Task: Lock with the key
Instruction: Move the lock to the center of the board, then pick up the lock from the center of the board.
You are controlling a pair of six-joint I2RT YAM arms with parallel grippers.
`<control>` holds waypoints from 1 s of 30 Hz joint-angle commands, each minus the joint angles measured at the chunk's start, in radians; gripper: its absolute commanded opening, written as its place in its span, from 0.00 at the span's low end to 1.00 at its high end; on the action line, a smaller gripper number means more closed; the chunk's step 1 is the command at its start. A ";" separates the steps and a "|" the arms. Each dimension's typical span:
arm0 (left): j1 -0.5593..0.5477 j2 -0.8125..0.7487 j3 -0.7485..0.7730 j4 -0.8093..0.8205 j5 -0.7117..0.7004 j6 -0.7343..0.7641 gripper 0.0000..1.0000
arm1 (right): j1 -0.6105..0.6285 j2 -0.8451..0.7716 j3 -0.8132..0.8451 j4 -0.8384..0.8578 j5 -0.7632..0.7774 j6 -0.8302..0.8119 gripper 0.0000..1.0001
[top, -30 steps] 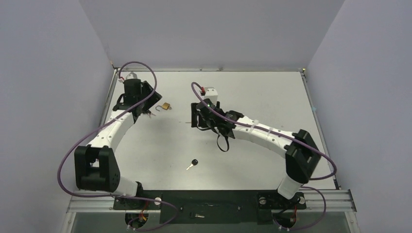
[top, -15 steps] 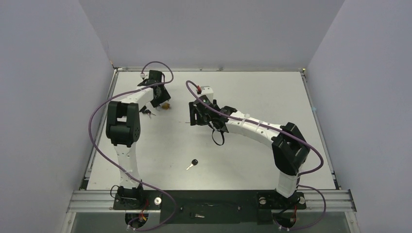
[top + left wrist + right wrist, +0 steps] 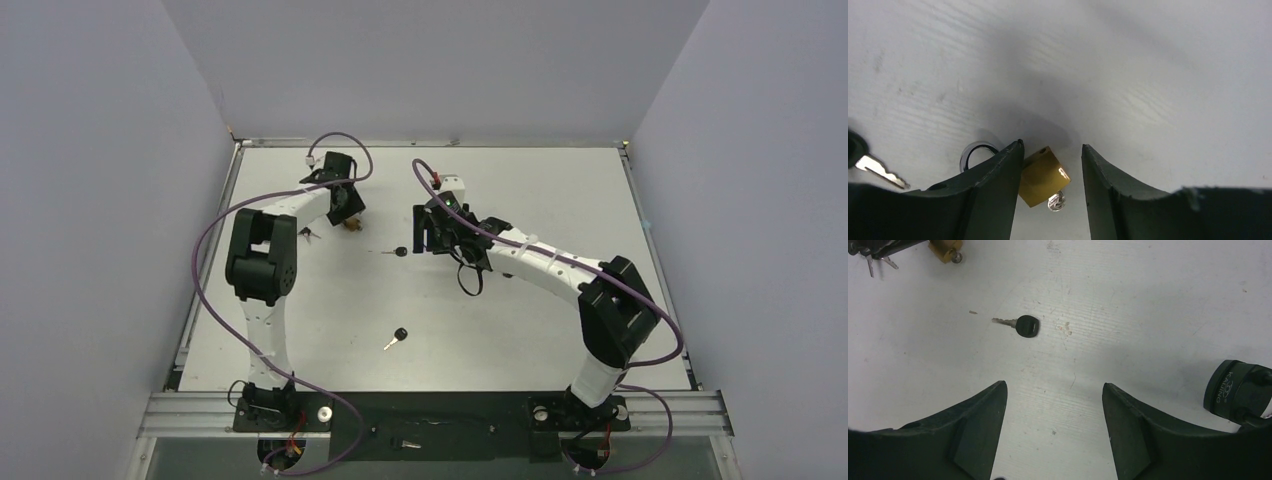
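Observation:
The brass padlock lies on the table between the fingers of my open left gripper, against the left finger. Its silver shackle stands open and is partly hidden behind that finger. In the top view the padlock sits just under my left gripper. A key with a black head lies flat ahead of my open, empty right gripper. In the top view this key is just left of my right gripper.
A second black-headed key lies nearer the front of the table. More keys lie left of the padlock; one shows in the left wrist view. A round black part is at the right of the right wrist view.
My left gripper has swung right and now straddles the padlock. My right gripper has pulled back to the right, and the black-headed key now lies uncovered on the table.

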 commanded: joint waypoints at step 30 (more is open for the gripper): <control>0.040 -0.718 -0.578 0.054 0.174 -0.079 0.43 | 0.067 0.306 0.281 0.032 -0.060 0.100 0.50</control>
